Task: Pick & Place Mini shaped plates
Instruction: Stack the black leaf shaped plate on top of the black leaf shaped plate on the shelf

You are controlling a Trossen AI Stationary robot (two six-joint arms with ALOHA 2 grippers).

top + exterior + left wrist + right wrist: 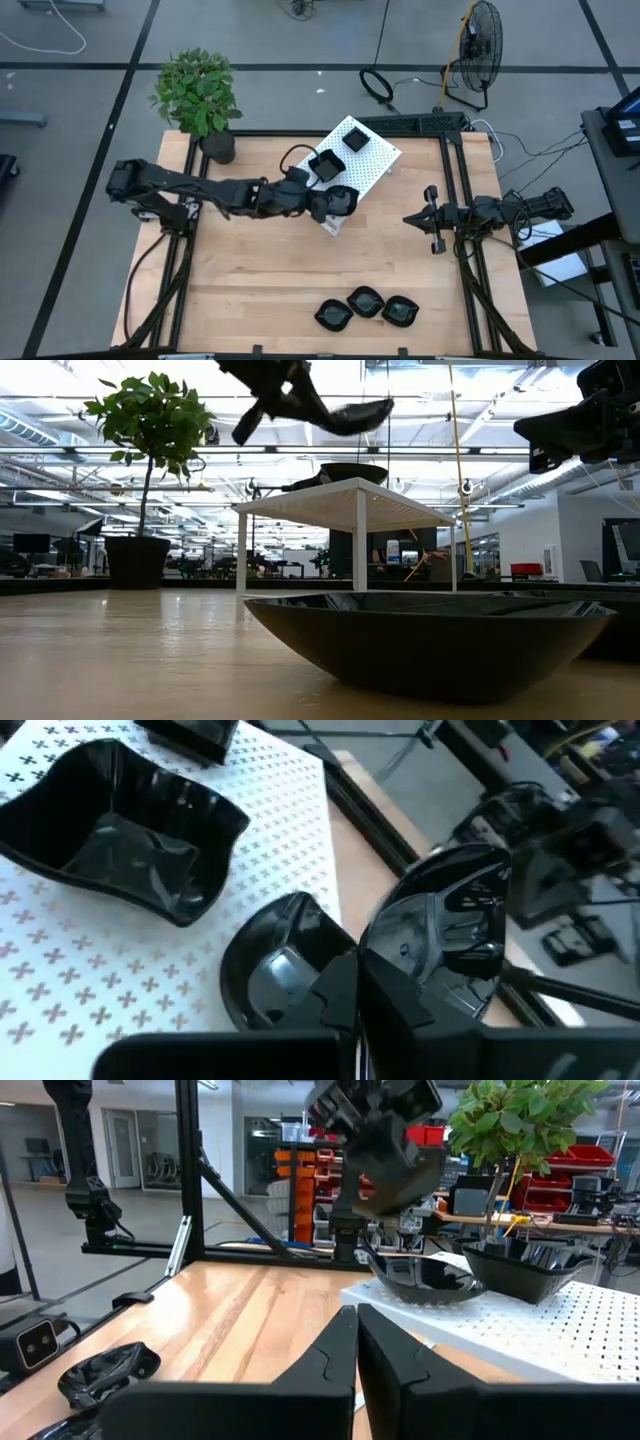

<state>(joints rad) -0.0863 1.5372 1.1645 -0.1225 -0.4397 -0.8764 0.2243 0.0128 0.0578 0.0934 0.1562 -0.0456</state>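
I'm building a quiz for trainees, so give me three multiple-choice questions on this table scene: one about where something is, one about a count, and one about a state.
1. Where does the white perforated box stand on the table?
A. at the back edge, near the middle
B. at the front left corner
C. at the front right corner

2. How many black plates lie near the front edge?
A. one
B. three
C. six

3. What are the left jaws doing?
A. standing open over bare wood
B. shut on a black plate lifted above the box
C. resting on the plant

Answers:
1. A: the high view shows the box at the back, mid-table.
2. B: three plates sit side by side there.
3. B: the low view shows the gripped plate in the air over the box.
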